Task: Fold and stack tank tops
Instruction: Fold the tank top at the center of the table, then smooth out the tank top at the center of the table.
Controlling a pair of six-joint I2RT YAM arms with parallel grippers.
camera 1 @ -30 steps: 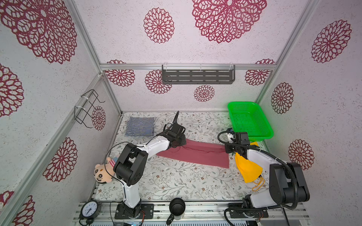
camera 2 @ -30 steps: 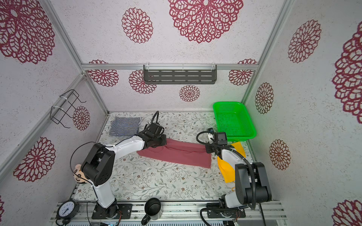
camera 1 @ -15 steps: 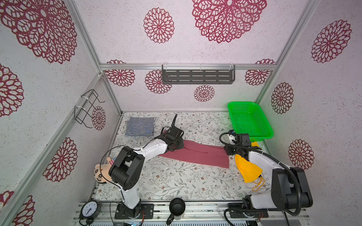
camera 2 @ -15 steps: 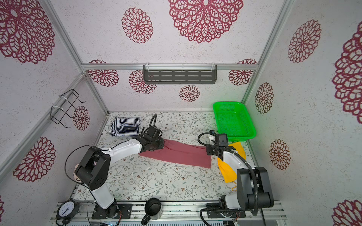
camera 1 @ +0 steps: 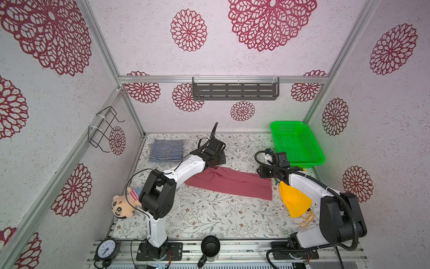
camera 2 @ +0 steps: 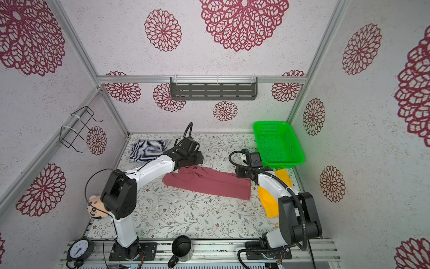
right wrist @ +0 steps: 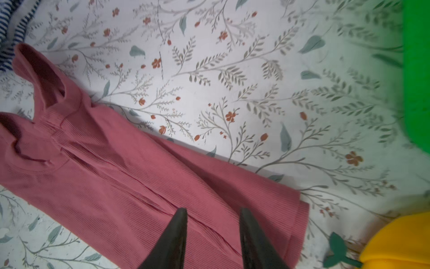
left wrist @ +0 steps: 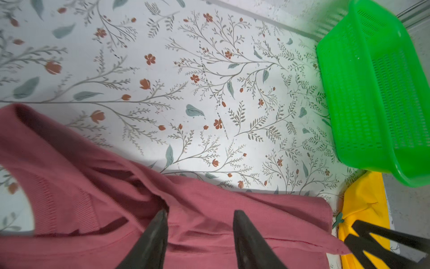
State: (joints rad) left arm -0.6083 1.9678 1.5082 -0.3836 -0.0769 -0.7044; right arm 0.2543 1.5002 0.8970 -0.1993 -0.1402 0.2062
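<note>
The maroon tank top [camera 1: 232, 184] lies folded into a long strip across the middle of the floral table, seen in both top views [camera 2: 209, 184]. My left gripper [left wrist: 200, 212] hovers open over its strap end [left wrist: 69, 186], with nothing between the fingers. My right gripper [right wrist: 213, 209] is open above the hem end [right wrist: 290, 221], also holding nothing. The striped tank top [camera 1: 166, 151] rests folded at the back left, apart from both grippers, and its edge [right wrist: 9, 30] shows in the right wrist view.
A green basket [camera 1: 295, 144] stands at the back right. A yellow cloth [camera 1: 294, 200] lies under the right arm. A plush toy [camera 1: 123, 205] sits by the left arm's base. A black mug [camera 1: 210, 244] and a clock [camera 1: 107, 248] stand on the front rail.
Both grippers went from shut to open and let go of the maroon tank top, which now lies loose on the table. Both arms drew back slightly from it.
</note>
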